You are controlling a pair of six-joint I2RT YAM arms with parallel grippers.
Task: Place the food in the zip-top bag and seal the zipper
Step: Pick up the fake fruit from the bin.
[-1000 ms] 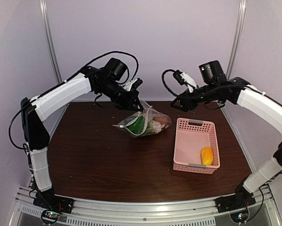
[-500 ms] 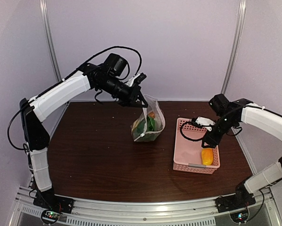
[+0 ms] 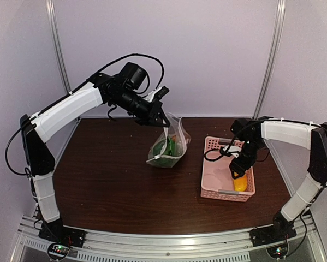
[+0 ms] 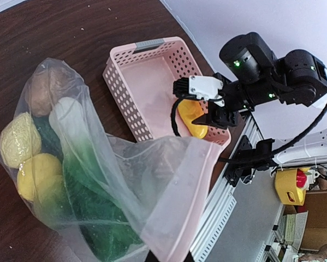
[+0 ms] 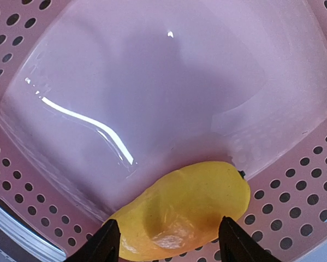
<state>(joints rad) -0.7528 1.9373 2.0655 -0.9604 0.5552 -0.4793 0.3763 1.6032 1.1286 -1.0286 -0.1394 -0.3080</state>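
We see the zip-top bag (image 3: pixel 168 143) hanging upright, mouth up, over the far table (image 3: pixel 114 180), its top edge pinched by the left end effector (image 3: pixel 164 121). The right wrist view shows the spread right end effector (image 5: pixel 170 232) straddling the orange-yellow piece (image 5: pixel 190 202), which lies slantwise in the basket (image 3: pixel 224 144); that arm bends downward.

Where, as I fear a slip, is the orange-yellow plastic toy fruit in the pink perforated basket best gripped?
Probably from straight above, by its two tapered ends. The orange-yellow toy fruit lies flat close along the wall of the pink basket, leaving little room beside it, and the open right gripper hangs with a finger near each end.
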